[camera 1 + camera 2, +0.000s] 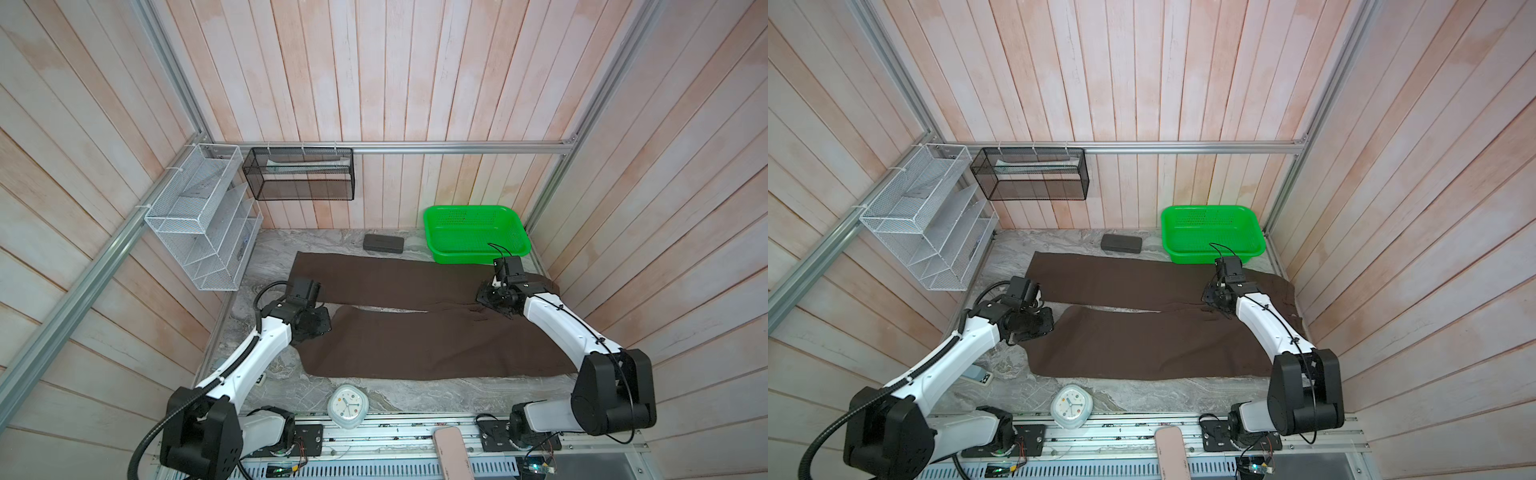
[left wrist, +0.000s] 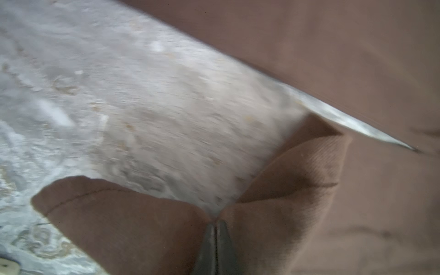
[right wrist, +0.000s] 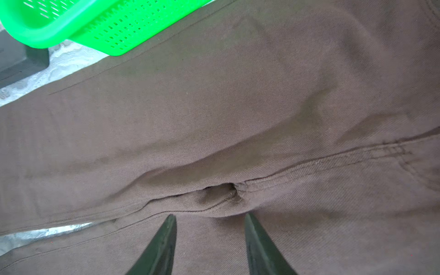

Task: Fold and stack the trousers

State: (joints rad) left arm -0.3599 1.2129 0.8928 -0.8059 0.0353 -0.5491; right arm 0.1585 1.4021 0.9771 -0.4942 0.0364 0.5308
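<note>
The trousers [image 1: 415, 345] are lying spread flat on the bench [image 1: 436, 395], legs apart and not yet folded. The left hand [image 2: 215, 223] is pinching the near leg's hem, and the right hand [image 3: 210, 216] is sitting half-open over the crotch.

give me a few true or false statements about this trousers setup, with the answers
1. The large dark brown cloth trousers lie spread on the grey marbled table, legs apart. True.
2. The left gripper has its jaws wide open. False: they are shut on a leg hem.
3. The right gripper has its jaws apart over the crotch. True.
4. The green perforated plastic basket holds the trousers. False: they lie outside it.
</note>
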